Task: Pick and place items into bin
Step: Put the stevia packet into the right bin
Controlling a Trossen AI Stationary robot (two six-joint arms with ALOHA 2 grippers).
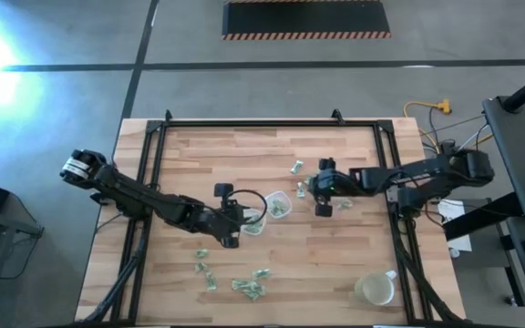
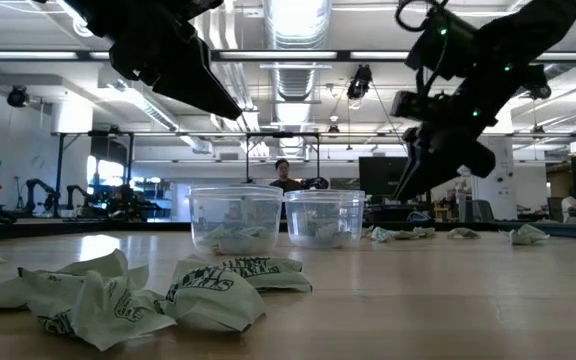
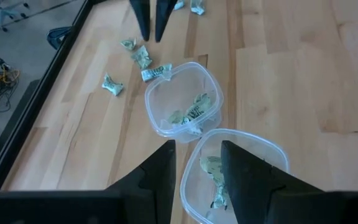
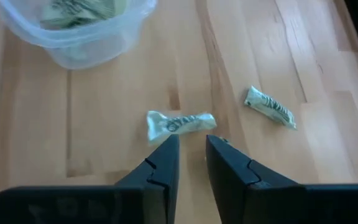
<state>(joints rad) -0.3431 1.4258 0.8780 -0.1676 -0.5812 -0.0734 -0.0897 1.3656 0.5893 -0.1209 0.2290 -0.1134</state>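
Observation:
Two clear tubs [image 1: 279,205] [image 1: 255,223] stand side by side mid-table, each with pale green-and-white wrappers lying in it. More wrappers lie loose on the wood: one [image 4: 179,123] just past my right gripper's fingertips, another [image 4: 270,107] beside it, and several [image 1: 249,290] near the front edge. My left gripper [image 3: 199,163] hovers open above the nearer tub's rim [image 3: 235,134], nothing between its fingers. To the right of the tubs, my right gripper [image 4: 191,148] points down at the table, its fingers a narrow gap apart and holding nothing.
A yellowish-white mug [image 1: 375,290] stands at the front right corner. A black frame [image 1: 253,123] runs around the table's edges. Loose wrappers also lie behind the tubs [image 1: 296,167] and at the front left [image 1: 203,255]. Bare wood spans the strip along the far edge.

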